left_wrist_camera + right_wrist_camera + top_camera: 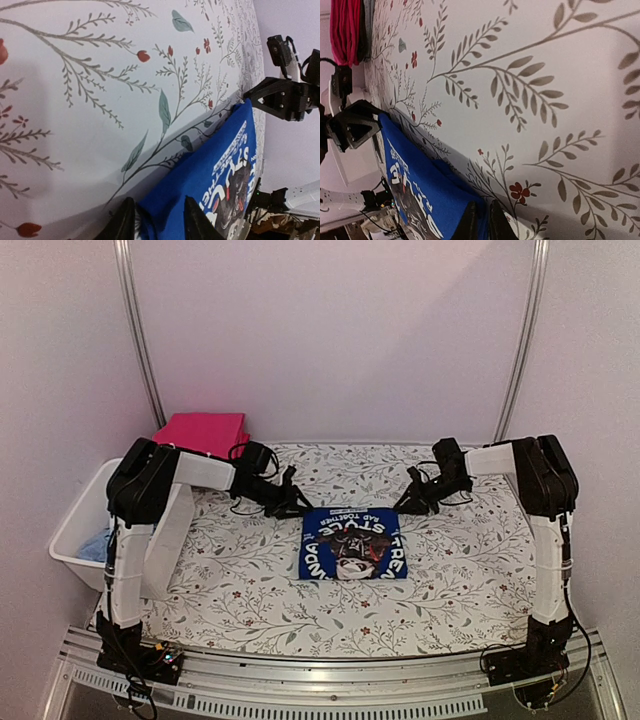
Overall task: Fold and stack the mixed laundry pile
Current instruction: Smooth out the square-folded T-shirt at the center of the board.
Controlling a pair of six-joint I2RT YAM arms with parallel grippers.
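You've got the blue printed garment lying flat at the centre of the top view. It's a neat folded rectangle with white lettering and a dark picture, on the floral tablecloth with its grey sprigs and small red blooms. Your left gripper sits at its upper-left corner and your right gripper at its upper-right. The left wrist view adds what the top one can't: the black fingers stand apart, with the blue corner lying between them. In the right wrist view the fingers are almost together, at the cloth's edge. Only from above do you see the white plastic basket at the left edge, with pale-blue cloth inside. The pink-red folded garment lies as a flat slab at upper left.
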